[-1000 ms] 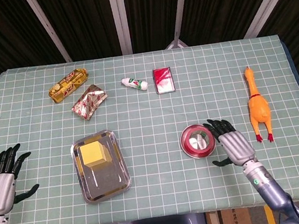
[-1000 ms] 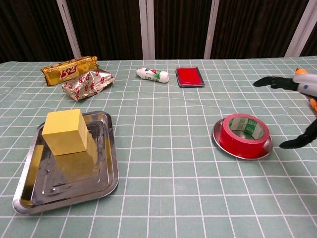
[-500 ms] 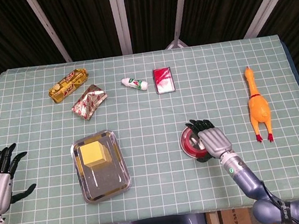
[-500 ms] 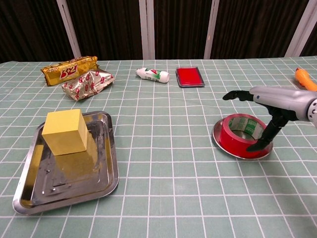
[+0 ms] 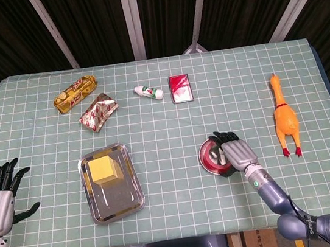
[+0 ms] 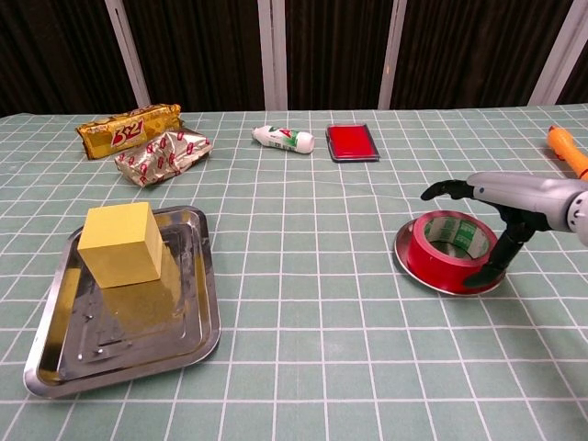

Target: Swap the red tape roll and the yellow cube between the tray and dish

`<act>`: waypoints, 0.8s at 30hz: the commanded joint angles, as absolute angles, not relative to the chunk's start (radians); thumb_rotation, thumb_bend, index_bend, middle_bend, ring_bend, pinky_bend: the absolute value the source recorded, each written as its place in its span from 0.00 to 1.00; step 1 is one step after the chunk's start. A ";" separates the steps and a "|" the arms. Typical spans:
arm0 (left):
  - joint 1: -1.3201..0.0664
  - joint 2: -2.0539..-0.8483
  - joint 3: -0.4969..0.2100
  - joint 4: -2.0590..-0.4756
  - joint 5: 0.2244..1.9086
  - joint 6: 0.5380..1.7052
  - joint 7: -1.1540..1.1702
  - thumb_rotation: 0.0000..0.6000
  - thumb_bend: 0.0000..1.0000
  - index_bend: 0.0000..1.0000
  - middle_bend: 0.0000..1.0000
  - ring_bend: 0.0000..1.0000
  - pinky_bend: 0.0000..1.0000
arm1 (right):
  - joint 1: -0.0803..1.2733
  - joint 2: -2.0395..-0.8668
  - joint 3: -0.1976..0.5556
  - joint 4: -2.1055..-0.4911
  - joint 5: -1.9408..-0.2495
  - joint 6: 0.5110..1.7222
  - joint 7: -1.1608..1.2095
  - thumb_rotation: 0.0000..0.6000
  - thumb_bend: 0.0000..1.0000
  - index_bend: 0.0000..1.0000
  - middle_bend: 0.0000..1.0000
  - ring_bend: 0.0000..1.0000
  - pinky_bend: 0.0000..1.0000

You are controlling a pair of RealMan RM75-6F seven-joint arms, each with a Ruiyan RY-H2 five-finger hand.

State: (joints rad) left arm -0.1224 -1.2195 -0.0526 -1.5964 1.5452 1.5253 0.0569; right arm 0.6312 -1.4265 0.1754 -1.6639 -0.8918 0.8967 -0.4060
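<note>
Your right robot hand (image 6: 503, 197) moved in over red tape roll (image 6: 450, 248) in dish (image 6: 447, 282), fingers spread, no grip yet; left robot hand (image 5: 0, 199) idle, open; yellow cube (image 6: 121, 243) still in tray (image 6: 188, 344)

On the green gridded bench (image 5: 154, 131): one yellow cube (image 5: 104, 168) in one rectangular steel tray (image 5: 132, 192), one red tape roll (image 5: 214, 155) in one round metal dish (image 6: 404, 260), two foil snack packets (image 5: 74, 92) (image 5: 98, 112), one small white tube (image 5: 149, 92), one red tin (image 5: 180, 88), one orange rubber chicken (image 5: 285, 119).

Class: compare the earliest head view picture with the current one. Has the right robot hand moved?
Yes. The right robot hand has shifted leftward, from beside the dish to over the red tape roll.
</note>
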 commanded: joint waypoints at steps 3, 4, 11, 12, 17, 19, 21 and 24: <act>-0.123 -1.220 -0.053 -1.597 1.542 1.522 0.058 1.00 0.04 0.19 0.00 0.00 0.02 | 0.642 -1.448 0.166 -1.627 -0.909 0.888 -0.380 1.00 0.00 0.18 0.07 0.17 0.15; -0.123 -1.219 -0.053 -1.597 1.542 1.522 0.058 1.00 0.04 0.19 0.00 0.00 0.02 | 0.646 -1.451 0.163 -1.619 -0.910 0.885 -0.381 1.00 0.00 0.19 0.08 0.19 0.17; -0.121 -1.217 -0.054 -1.597 1.545 1.529 0.052 1.00 0.04 0.19 0.00 0.00 0.02 | 0.658 -1.470 0.158 -1.592 -0.924 0.885 -0.362 1.00 0.09 0.26 0.17 0.33 0.37; -0.121 -1.217 -0.054 -1.597 1.545 1.528 0.051 1.00 0.04 0.19 0.00 0.00 0.02 | 0.660 -1.472 0.158 -1.590 -0.928 0.889 -0.362 1.00 0.11 0.26 0.18 0.35 0.40; -0.120 -1.216 -0.055 -1.598 1.544 1.530 0.048 1.00 0.04 0.19 0.00 0.00 0.02 | 0.664 -1.480 0.160 -1.580 -0.954 0.918 -0.362 1.00 0.16 0.31 0.22 0.40 0.47; -0.119 -1.215 -0.056 -1.598 1.543 1.532 0.046 1.00 0.04 0.19 0.00 0.00 0.02 | 0.666 -1.480 0.170 -1.583 -0.967 0.934 -0.355 1.00 0.17 0.32 0.23 0.42 0.48; -0.119 -1.215 -0.056 -1.597 1.543 1.532 0.044 1.00 0.04 0.19 0.00 0.00 0.02 | 0.671 -1.475 0.179 -1.590 -0.977 0.945 -0.357 1.00 0.18 0.32 0.23 0.42 0.48; -0.119 -1.215 -0.057 -1.596 1.541 1.531 0.044 1.00 0.04 0.19 0.00 0.00 0.02 | 0.691 -1.459 0.207 -1.616 -0.976 0.956 -0.373 1.00 0.18 0.32 0.23 0.42 0.48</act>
